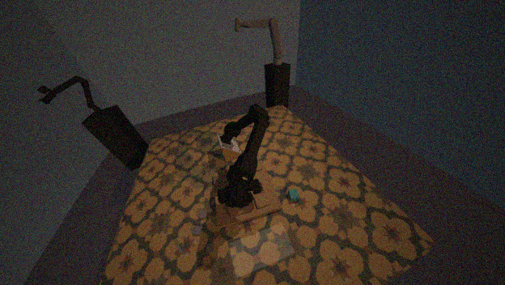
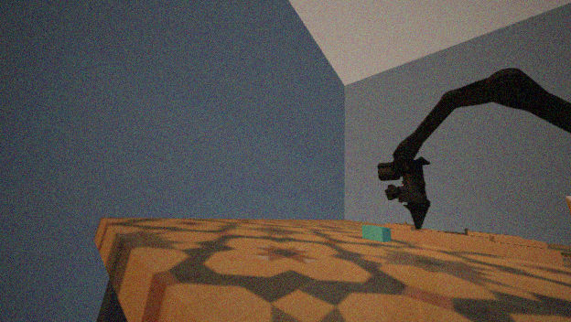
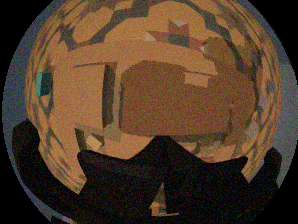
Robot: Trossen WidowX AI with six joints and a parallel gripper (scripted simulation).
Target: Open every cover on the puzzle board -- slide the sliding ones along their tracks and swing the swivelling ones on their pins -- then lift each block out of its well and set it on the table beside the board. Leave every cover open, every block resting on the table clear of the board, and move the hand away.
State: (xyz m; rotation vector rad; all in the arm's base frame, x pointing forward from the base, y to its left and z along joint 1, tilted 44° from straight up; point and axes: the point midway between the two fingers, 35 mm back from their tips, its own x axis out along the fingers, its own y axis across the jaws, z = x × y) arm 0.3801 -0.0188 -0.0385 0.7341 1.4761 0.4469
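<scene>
Top: high, looks down past hand. Exterior: tabletop height, side-on. Wrist: closest, above fingers. All share teal block.
</scene>
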